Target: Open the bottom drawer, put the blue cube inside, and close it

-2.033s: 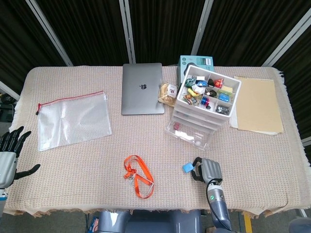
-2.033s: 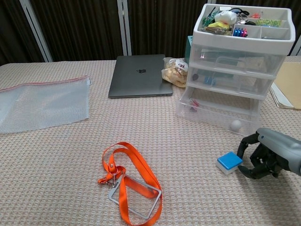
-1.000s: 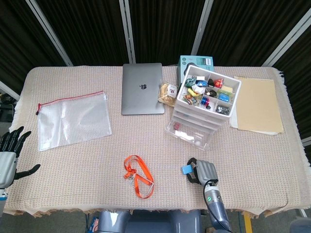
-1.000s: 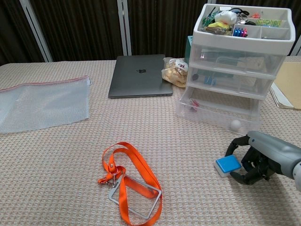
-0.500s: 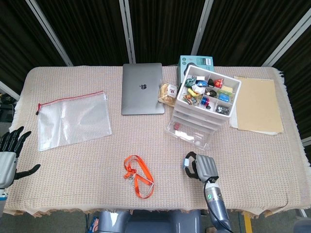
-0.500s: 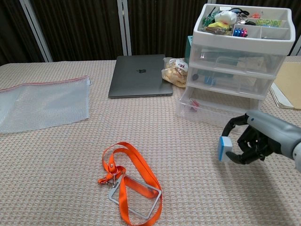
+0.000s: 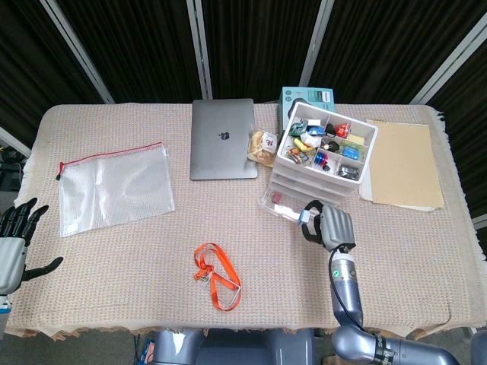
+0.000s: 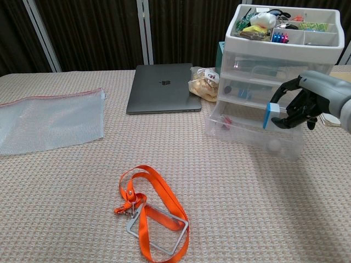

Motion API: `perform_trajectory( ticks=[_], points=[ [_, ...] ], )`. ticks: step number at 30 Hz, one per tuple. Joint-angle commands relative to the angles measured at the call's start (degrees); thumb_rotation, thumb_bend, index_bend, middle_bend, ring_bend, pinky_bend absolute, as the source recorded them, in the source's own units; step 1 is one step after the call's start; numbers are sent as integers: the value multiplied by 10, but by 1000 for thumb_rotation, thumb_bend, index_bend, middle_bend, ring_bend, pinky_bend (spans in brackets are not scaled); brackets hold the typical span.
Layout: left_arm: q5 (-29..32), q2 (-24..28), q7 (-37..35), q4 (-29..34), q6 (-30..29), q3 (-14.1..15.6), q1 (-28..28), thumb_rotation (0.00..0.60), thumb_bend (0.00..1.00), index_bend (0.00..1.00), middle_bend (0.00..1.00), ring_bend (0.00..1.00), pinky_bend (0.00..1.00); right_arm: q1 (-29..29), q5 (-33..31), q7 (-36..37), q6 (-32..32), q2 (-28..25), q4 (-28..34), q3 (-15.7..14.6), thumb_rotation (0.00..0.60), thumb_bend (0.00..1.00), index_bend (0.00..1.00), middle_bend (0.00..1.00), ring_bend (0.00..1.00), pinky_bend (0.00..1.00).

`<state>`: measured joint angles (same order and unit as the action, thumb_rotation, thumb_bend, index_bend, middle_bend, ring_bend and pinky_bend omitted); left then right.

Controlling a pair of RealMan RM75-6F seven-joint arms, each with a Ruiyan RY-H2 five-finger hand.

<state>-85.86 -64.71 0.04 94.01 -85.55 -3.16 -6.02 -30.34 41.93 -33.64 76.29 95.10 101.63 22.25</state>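
Observation:
My right hand [image 7: 329,227] [image 8: 305,102] grips the blue cube [image 7: 306,217] [image 8: 269,114] and holds it in the air above the front of the pulled-out bottom drawer [image 7: 291,209] [image 8: 249,130]. That drawer belongs to a clear plastic drawer unit [image 7: 323,156] [image 8: 285,60] whose top tray is full of small items. The cube sits tilted on its side between thumb and fingers. My left hand [image 7: 15,239] rests open at the table's left edge, near the clear zip pouch.
An orange lanyard [image 7: 215,276] [image 8: 149,209] lies in the front middle. A closed laptop [image 7: 222,138] [image 8: 163,96], a snack bag [image 7: 264,147], a clear zip pouch [image 7: 114,188] [image 8: 49,120], a teal box [image 7: 307,98] and a tan folder [image 7: 404,163] lie around the drawer unit.
My right hand closed on the blue cube on the table, lifted it, and carried it up and toward the open bottom drawer. The left hand stayed still.

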Motion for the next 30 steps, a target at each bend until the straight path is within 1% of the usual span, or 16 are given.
perform_trajectory(
  ticks=[1,4,6,8,11,12,17,19,22,23,25,26,27,28,29,30],
  points=[
    [0,0,-1,0,0,0,0,600,174,105,0,0,0,-12,-17,-2,-2,3,-27,16,600,306,643,861,857,651],
    [1,1,-1,1,2,0,0,600,173,105,0,0,0,-18,-40,-6,-7,5,-49,20,600,293,555,862,856,651],
    [0,1,-2,1,2,0,-1,600,173,105,0,0,0,-18,-46,-6,-8,4,-51,19,600,261,430,861,856,652],
    [0,1,-2,1,2,0,-1,600,173,105,0,0,0,-17,-48,-6,-7,2,-52,16,600,238,340,861,855,652],
    [-2,1,-2,1,0,1,0,600,174,105,0,0,0,-12,-38,2,-3,-1,-49,7,600,223,264,862,855,651],
    [-2,1,-2,1,0,1,0,600,172,106,0,0,0,-10,-33,5,-2,-3,-47,3,600,221,255,862,855,652],
    [-2,0,0,2,-2,1,1,600,173,105,0,0,0,0,-12,22,8,-9,-41,-11,600,216,252,861,853,652],
    [-3,0,1,2,-2,2,1,600,175,105,0,0,0,4,-6,28,9,-12,-37,-16,600,216,264,845,837,643],
    [-3,-1,2,2,-2,1,1,600,173,105,0,0,0,15,24,44,13,-22,-22,-35,600,215,341,766,757,607],
    [-3,-1,2,1,-2,1,1,600,172,105,0,0,0,19,36,49,15,-25,-18,-42,600,215,358,722,714,597],
    [-3,-1,3,1,-2,1,1,600,173,105,0,0,0,28,77,63,15,-32,-10,-69,600,215,373,621,612,577],
    [-3,-1,3,1,-2,1,0,600,174,105,0,0,0,33,107,71,13,-38,-9,-88,600,215,378,568,553,567],
    [-3,-2,3,0,-2,1,1,600,175,105,0,0,0,36,127,75,12,-41,-11,-100,600,215,380,531,506,557],
    [-4,-2,3,0,-3,1,1,600,175,105,0,0,0,37,166,78,9,-48,-16,-124,600,215,379,513,481,550],
    [-4,-2,4,0,-3,1,1,600,174,105,0,0,0,39,201,83,7,-52,-24,-143,600,216,378,488,446,527],
    [-3,-2,4,0,-3,1,1,600,175,105,0,0,0,38,225,83,6,-55,-31,-156,600,216,376,460,407,482]
  ],
)
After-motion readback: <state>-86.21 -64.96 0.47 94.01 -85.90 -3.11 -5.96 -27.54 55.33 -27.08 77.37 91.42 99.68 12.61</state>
